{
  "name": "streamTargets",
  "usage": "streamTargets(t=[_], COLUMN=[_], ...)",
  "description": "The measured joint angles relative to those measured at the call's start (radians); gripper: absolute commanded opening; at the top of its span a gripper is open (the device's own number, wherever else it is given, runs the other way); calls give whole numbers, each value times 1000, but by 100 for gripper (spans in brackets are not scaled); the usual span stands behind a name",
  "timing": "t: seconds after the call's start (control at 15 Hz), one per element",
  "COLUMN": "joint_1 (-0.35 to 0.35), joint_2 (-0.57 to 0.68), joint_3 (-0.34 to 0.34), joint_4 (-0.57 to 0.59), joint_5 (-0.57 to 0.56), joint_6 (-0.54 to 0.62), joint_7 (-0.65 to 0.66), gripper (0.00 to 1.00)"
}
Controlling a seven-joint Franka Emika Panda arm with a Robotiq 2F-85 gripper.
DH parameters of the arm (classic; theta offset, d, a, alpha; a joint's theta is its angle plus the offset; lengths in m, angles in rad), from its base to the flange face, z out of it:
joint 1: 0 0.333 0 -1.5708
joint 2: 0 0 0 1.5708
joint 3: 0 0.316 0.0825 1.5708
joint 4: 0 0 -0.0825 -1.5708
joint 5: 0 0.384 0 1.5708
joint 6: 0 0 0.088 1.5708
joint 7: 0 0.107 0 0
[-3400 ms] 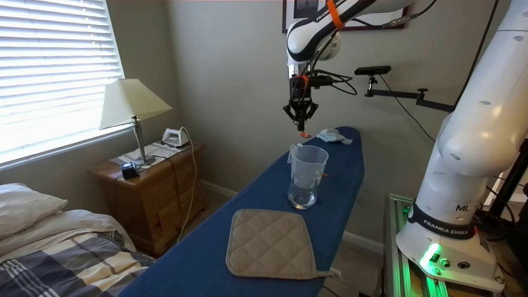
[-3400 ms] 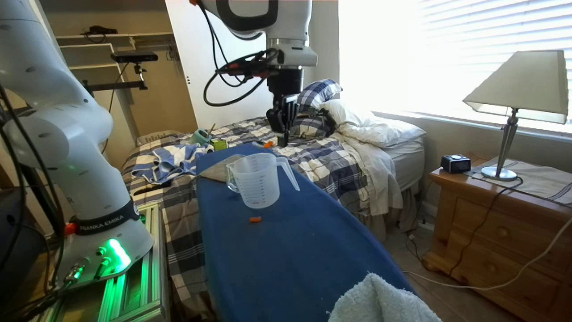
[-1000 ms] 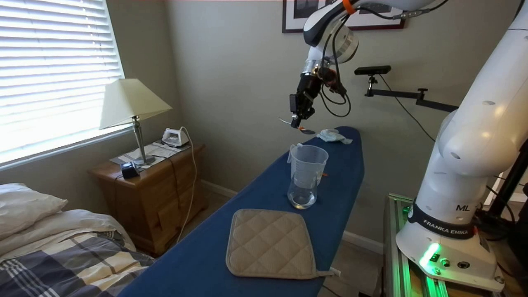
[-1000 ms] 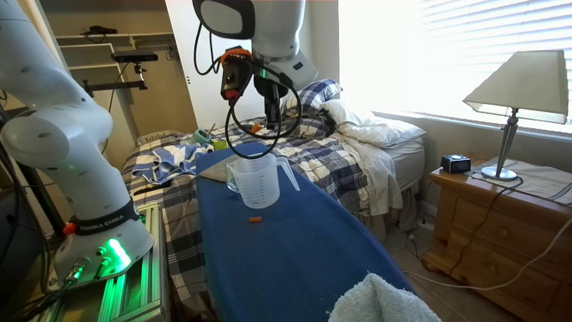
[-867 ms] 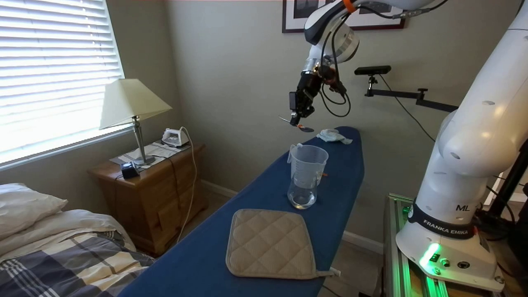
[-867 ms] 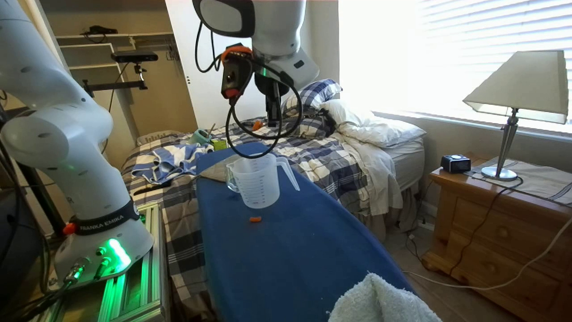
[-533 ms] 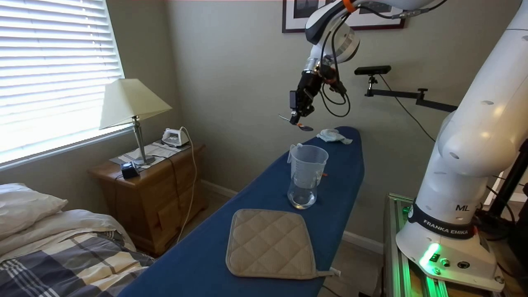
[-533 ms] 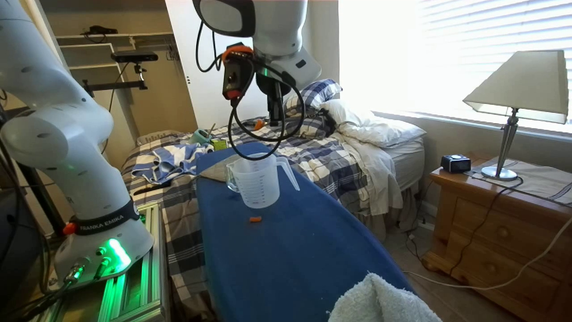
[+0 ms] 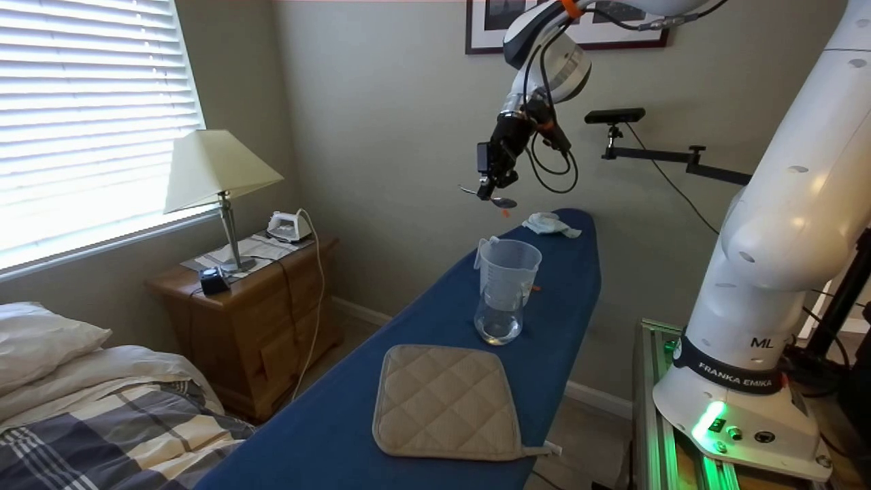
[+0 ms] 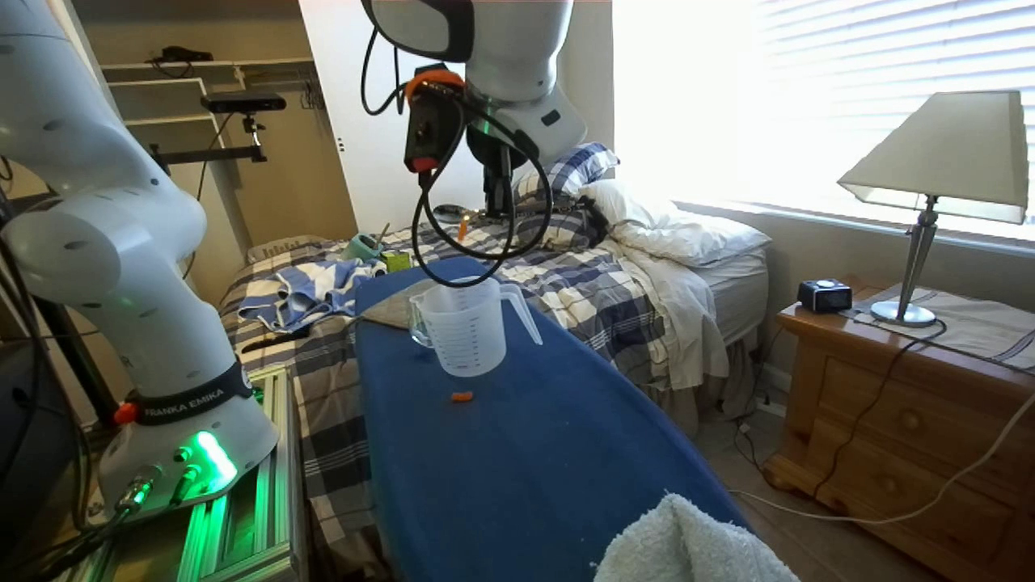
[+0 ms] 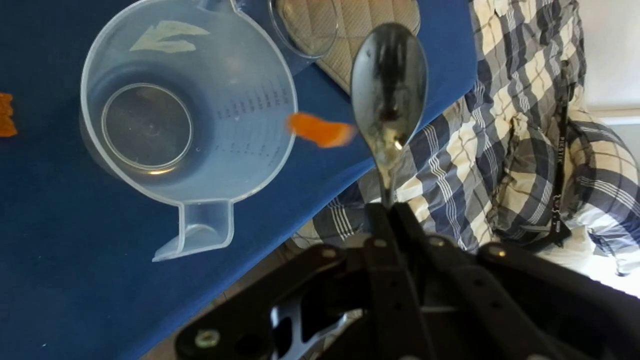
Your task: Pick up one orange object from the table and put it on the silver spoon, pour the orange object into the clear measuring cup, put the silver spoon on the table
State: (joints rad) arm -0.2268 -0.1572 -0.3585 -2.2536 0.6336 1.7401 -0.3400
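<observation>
Nearest in the wrist view, the black claw (image 11: 388, 206) is clenched on the handle of a silver spoon (image 11: 390, 90), the bowl projecting beyond it. Next comes an orange piece (image 11: 320, 131), motion-blurred and in mid-air: in the wrist view it appears just beside the bowl, a narrow gap between them, while its other end overlaps the rim of the measuring cup (image 11: 235, 165). In both exterior views the silver spoon is raised well above the counter (image 9: 326, 415), and the orange piece appears just below the spoon and above the cup. The clear measuring cup stands upright on the long blue counter. A second orange piece (image 10: 462, 397) rests on the counter, near the cup. Roughly opposite, just beside the cup, stands an upright clear glass (image 9: 499, 333); whether glass and cup touch cannot be told. Past the glass, a beige quilted pad (image 9: 446, 401) lies flat on the counter. A pale crumpled cloth (image 9: 552, 224) lies toward the counter's other end. Farther off are a bed (image 10: 590, 295) with plaid covers and a wooden nightstand (image 9: 238, 333) bearing a cream lamp (image 9: 219, 173) and a white iron (image 9: 286, 228).
</observation>
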Motion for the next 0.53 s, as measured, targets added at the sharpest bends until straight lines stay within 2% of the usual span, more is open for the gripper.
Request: streamTargets(t=[0.53], joint_1=[-15], joint_2=[31], joint_3=[0], joint_4=[21], joint_5=[3], joint_6=[-16], joint_7=[2], gripper=[3])
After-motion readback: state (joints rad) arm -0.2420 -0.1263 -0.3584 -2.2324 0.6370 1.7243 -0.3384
